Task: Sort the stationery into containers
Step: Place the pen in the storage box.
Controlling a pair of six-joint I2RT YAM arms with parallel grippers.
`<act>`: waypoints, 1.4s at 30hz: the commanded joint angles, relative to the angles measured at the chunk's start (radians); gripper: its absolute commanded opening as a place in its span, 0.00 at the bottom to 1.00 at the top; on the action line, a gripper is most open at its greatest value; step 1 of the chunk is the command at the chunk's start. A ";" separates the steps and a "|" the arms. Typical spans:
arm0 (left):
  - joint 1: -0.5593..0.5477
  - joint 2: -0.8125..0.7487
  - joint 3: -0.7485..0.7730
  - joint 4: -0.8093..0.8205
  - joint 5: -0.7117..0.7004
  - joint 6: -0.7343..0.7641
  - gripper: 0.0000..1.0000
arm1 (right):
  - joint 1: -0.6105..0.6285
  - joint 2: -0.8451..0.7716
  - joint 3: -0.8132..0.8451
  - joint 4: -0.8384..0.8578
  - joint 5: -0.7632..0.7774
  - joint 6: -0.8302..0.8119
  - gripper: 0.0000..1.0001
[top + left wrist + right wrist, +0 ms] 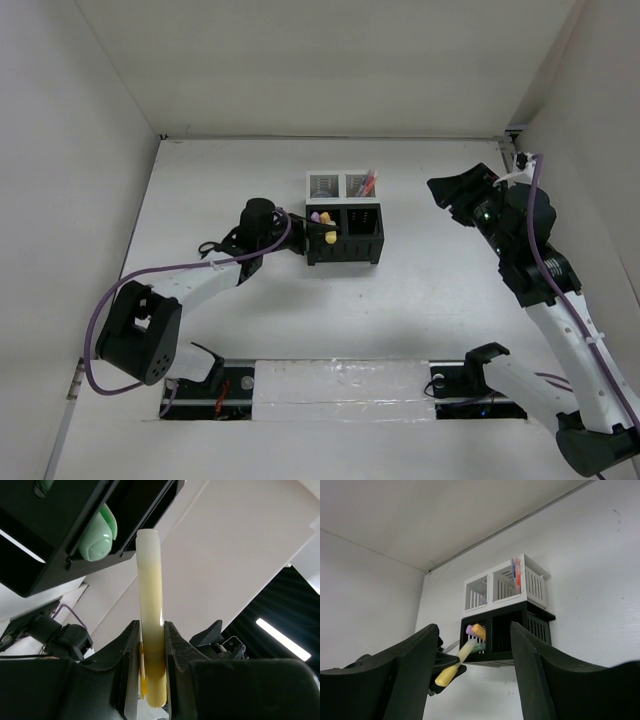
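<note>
Top, left-wrist and right-wrist views of the placing step. On the white desk, the cluster of four small square slotted bins sits at about twelve o'clock of the desk's centre, with two white mesh bins on its twelve o'clock side and two black ones on its six o'clock side. The left hand, at nine o'clock of the cluster, is clamped on the lower end of a stubby, plastic-bodied pale yellow marker. The marker is held tilted, its free end reaching the rim of the black slotted bin at the cluster's seven o'clock corner. That bin already holds a purple-capped marker, an orange-capped marker and a mint-green marker. Thin red-orange pens stand in the white bin at one o'clock. The right hand hangs raised at three o'clock, well apart from the cluster, its fingers spread wide with nothing between them. The step in hand appears to be dropping the yellow marker among its fellows. The next move likely calls for carrying its free end past the rim, steepening the tilt, then parting the fingers, since a shallow angle could catch the bin wall.
</note>
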 commanded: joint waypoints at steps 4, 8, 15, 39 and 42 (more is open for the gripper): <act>-0.001 0.010 0.022 0.050 0.006 -0.009 0.00 | -0.015 -0.013 -0.001 0.013 0.015 0.006 0.65; -0.001 0.001 0.022 0.031 -0.012 -0.018 0.00 | -0.015 -0.013 -0.010 0.013 0.015 0.006 0.65; -0.001 0.036 0.041 0.044 0.020 -0.028 0.00 | -0.015 -0.022 -0.021 0.013 0.006 0.006 0.65; -0.001 0.073 0.088 0.044 0.041 -0.038 0.25 | -0.025 -0.022 -0.021 0.022 0.006 0.006 0.65; -0.001 0.082 0.088 0.044 0.041 -0.038 0.31 | -0.025 -0.013 -0.021 0.022 0.006 0.006 0.65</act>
